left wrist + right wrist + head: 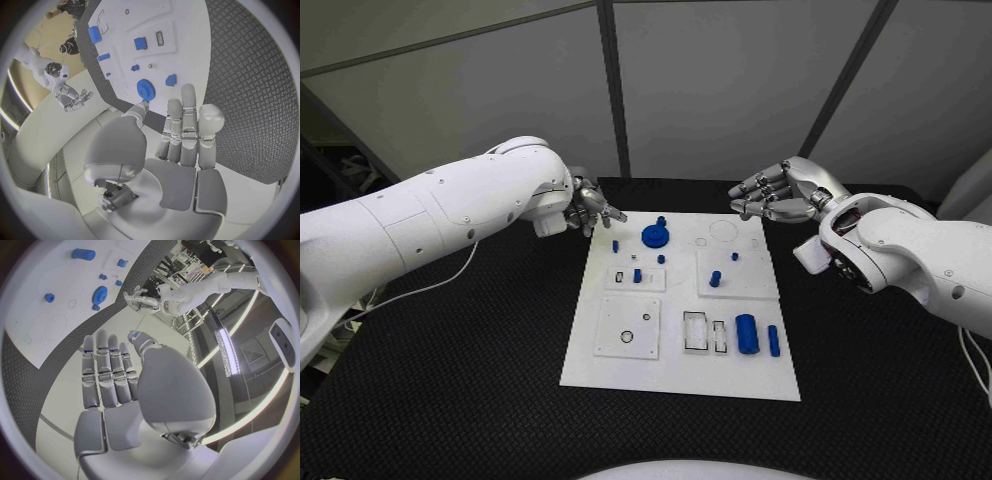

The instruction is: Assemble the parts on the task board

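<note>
The blue parts (746, 333) lay scattered on the white task board (678, 380) at the table's middle, none yet picked up, so the task appeared to be at its start. The left hand (589, 212) and right hand (776, 192) hovered at the board's far corners, fingers loosely apart, holding nothing. The next move probably called for one hand to descend onto a part, such as the blue gear (655, 235) near the left hand; nothing blocked it.

white task board (678, 375) lies flat mid-table, blue gear (655, 236) and small blue parts (746, 334) on it.
</note>
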Robot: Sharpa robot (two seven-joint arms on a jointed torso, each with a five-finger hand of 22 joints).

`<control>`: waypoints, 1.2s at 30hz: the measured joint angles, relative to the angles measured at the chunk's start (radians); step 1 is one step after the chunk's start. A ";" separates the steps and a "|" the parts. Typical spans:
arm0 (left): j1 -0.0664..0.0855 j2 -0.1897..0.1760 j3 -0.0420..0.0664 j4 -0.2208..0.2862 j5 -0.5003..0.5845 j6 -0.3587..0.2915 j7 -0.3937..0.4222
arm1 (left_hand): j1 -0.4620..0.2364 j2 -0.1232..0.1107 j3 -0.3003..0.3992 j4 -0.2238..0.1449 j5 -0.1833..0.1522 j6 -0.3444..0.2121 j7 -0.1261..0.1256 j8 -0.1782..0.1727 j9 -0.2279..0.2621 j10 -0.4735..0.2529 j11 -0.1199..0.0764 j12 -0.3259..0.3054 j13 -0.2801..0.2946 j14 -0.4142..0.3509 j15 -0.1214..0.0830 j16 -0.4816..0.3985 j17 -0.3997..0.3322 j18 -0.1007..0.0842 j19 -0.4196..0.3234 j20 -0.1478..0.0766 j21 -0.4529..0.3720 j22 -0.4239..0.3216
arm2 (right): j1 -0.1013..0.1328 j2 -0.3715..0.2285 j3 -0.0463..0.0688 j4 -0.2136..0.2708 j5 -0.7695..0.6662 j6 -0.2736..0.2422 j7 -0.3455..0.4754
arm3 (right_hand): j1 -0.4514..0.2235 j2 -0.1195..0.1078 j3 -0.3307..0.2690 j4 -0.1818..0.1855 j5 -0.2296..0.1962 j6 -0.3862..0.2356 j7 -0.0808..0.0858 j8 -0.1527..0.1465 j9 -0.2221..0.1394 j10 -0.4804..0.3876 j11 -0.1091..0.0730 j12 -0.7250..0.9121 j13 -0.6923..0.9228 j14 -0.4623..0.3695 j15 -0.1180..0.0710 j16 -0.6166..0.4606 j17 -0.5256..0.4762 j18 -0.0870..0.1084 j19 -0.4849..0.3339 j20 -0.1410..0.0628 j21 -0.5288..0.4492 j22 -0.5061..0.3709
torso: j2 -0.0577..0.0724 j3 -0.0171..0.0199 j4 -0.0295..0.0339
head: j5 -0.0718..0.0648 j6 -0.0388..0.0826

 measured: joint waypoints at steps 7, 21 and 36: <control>0.001 0.041 -0.006 -0.059 -0.028 0.033 0.000 | 0.021 0.013 -0.078 0.059 -0.090 0.012 -0.012 0.084 0.055 0.051 -0.021 0.202 0.190 0.040 -0.018 0.089 0.061 0.000 0.052 -0.020 0.062 0.074 | 0.000 0.003 0.000 -0.001 0.000 0.000 0.000 | 0.000 0.000 0.000 0.000 0.000 0.000 0.000 0.000 0.000 0.000 0.000 0.000 0.000 0.000 0.000 0.000 0.000 0.000 0.000 0.000 0.000 0.000 | 0.000 0.0001 0.0000 | 0.001 -0.003; 0.001 0.075 -0.026 -0.101 -0.082 0.085 -0.001 | 0.058 0.040 -0.162 0.107 -0.183 -0.012 -0.035 0.149 0.126 0.059 -0.029 0.232 0.211 0.060 -0.027 1.065 0.547 0.000 0.067 -0.035 0.073 0.102 | 0.000 0.004 0.000 0.000 0.000 0.000 0.000 | 0.000 0.000 0.000 0.000 0.000 0.000 0.000 0.000 0.000 0.000 0.000 0.000 0.000 -0.003 0.003 0.000 0.000 0.000 0.000 0.000 0.000 -0.001 | -0.001 0.0004 0.0000 | 0.002 -0.010; -0.003 0.082 -0.043 -0.103 -0.098 0.112 -0.001 | 0.079 0.053 -0.183 0.111 -0.187 -0.020 -0.034 0.161 0.148 0.055 -0.033 0.232 0.201 0.060 -0.027 1.210 0.547 0.000 0.070 -0.039 0.077 0.111 | 0.000 0.007 0.000 -0.001 0.000 0.000 -0.001 | 0.000 0.000 0.000 0.000 0.000 0.000 0.000 0.000 0.000 0.000 0.000 0.000 0.000 -0.003 0.003 0.000 0.000 0.000 0.000 0.000 0.000 -0.001 | -0.002 0.0004 0.0011 | 0.001 -0.012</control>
